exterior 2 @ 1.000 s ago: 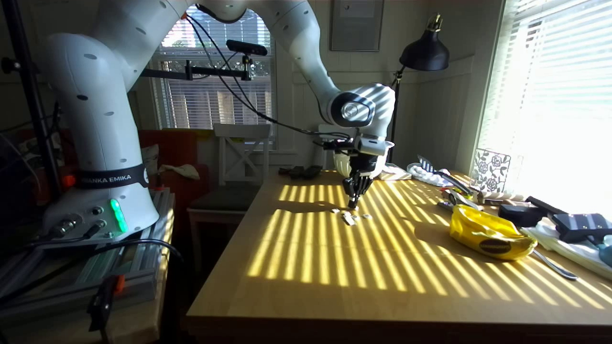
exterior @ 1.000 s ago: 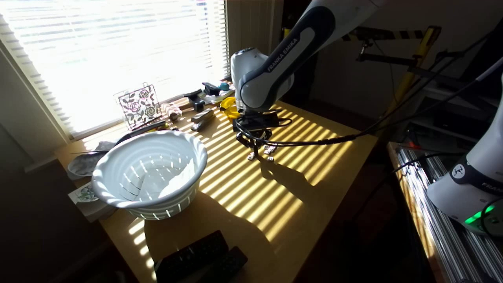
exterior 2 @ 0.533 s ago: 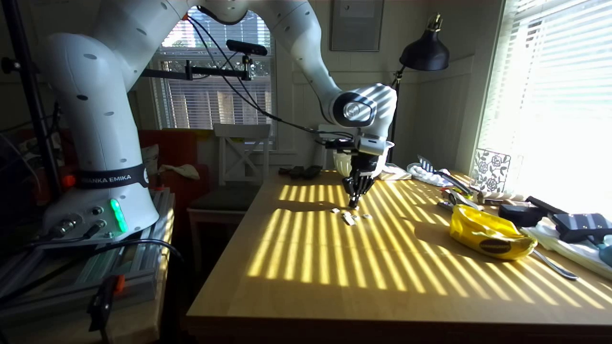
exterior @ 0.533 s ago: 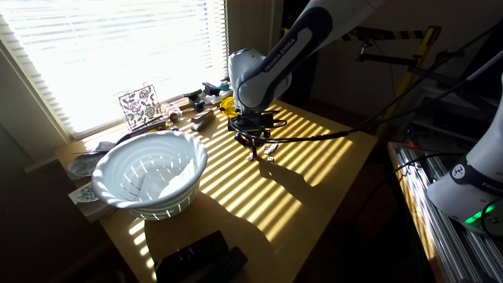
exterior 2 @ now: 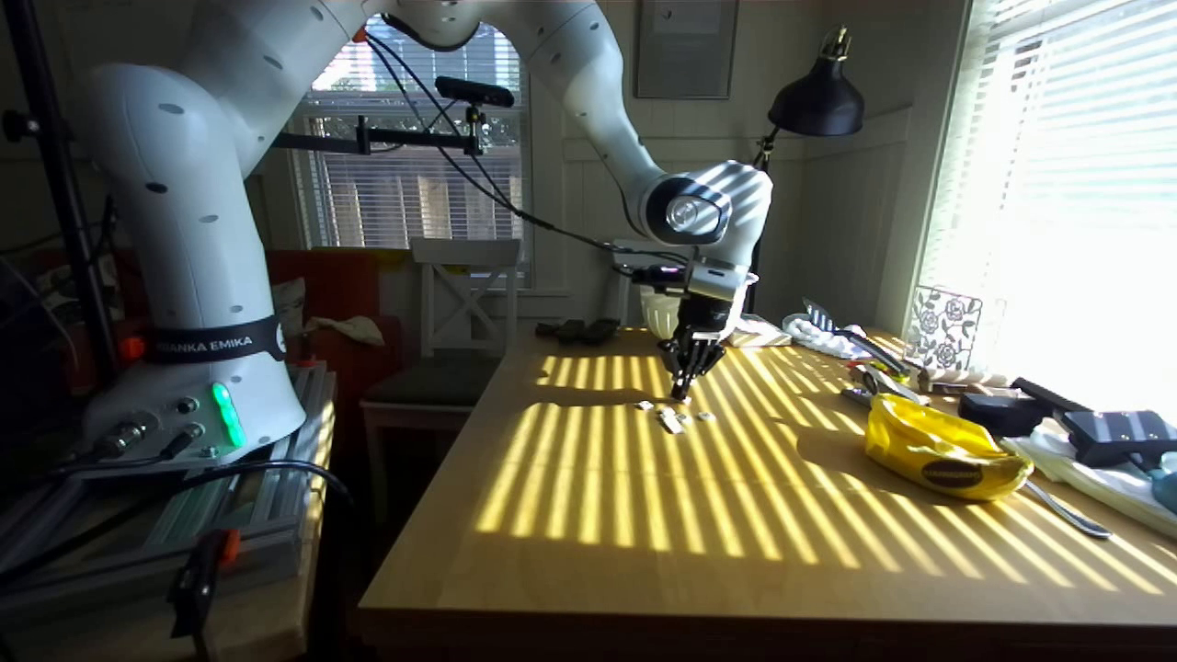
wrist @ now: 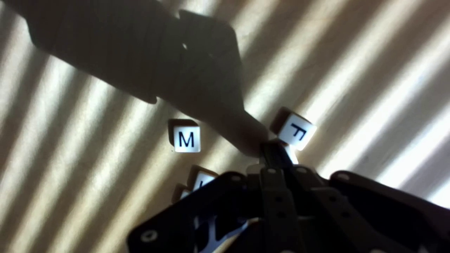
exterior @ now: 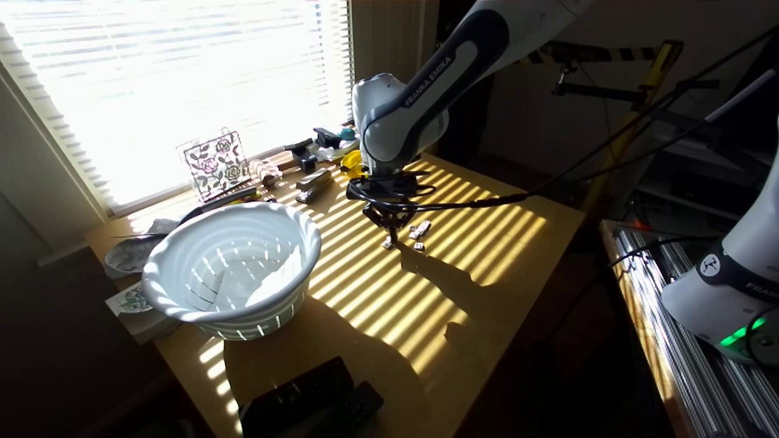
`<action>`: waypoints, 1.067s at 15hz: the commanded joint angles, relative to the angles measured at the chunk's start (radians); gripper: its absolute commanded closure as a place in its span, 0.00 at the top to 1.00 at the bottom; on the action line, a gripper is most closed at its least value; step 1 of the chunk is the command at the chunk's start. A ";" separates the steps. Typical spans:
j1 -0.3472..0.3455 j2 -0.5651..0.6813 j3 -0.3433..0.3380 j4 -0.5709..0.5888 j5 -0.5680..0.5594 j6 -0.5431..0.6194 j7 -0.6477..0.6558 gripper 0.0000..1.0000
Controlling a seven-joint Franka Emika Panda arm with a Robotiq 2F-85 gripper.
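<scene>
Your claw points down at the bench, its fingers pressed fully together, and you can see nothing in its grip. Letter tiles lie loose on the bench around its tips. In the wrist view, the F tile sits face up just beside the tips, turned at an angle. Close by the F, a white tile is mostly hidden behind the tips; you cannot tell whether the claw touches it. The M tile lies face up, apart from the tips and left of them in that view. Below it you see a lettered tile, its letter partly covered by the claw, and a corner of one more tile.

In both exterior views the bench is striped with sun around the claw. In an exterior view, a pale basket stands well apart from the tiles, two remotes lie in shade, and a stapler lies toward the window. In an exterior view, you find a yellow pouch well apart from the claw and a black lamp behind the bench.
</scene>
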 commanded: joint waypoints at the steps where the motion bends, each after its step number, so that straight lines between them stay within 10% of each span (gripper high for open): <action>1: -0.022 0.030 0.023 0.028 0.038 0.003 0.009 0.00; 16: 0.009 -0.057 0.009 -0.064 -0.096 0.129 -0.311 0.00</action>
